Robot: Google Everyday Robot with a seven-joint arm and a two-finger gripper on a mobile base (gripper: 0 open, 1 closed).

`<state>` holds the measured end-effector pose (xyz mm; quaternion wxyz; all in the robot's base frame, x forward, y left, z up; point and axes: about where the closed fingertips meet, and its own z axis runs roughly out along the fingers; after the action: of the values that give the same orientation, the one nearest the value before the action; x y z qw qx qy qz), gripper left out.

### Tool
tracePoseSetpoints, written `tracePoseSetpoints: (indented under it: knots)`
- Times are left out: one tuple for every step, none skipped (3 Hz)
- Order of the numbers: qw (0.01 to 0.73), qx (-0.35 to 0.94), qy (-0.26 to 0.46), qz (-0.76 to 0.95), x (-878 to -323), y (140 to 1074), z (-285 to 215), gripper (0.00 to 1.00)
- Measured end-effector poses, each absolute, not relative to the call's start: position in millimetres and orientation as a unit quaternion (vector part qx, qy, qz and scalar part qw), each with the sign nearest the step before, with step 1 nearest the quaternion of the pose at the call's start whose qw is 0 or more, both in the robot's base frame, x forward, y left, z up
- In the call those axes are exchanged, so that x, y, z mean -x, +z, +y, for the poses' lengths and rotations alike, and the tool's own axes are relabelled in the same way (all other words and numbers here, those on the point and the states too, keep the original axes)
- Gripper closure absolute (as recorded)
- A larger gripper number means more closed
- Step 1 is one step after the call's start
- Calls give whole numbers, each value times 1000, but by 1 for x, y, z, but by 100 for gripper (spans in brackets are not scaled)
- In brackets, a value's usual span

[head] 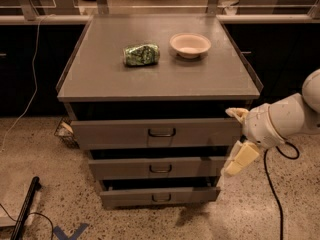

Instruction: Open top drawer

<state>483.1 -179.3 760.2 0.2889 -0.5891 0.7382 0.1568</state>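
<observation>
The top drawer [110,134] is the widest of three grey drawers in the cabinet, with a small metal loop handle [161,132] at its centre. A dark gap shows between its front and the cabinet top. My gripper [236,136] is at the right end of the drawer front, well right of the handle. Its cream fingers [241,157] are spread open, one above and one below, and hold nothing. The mid-width drawer [125,168] and the narrowest drawer [130,196] sit below.
A green crumpled packet [141,54] and a white bowl [190,44] lie on the cabinet top [100,79]. A black cable [272,194] hangs on the right. A dark pole [25,209] lies on the floor at the left. Dark counters stand behind.
</observation>
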Motion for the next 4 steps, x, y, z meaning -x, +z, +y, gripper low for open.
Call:
tracePoseSetpoints:
  knots:
    - [290, 587, 162, 739, -483, 733, -174, 0]
    - [302, 582, 159, 738, -489, 710, -173, 0]
    - [314, 582, 148, 735, -502, 692, -170, 0]
    - [324, 586, 132, 731, -527, 684, -164, 0]
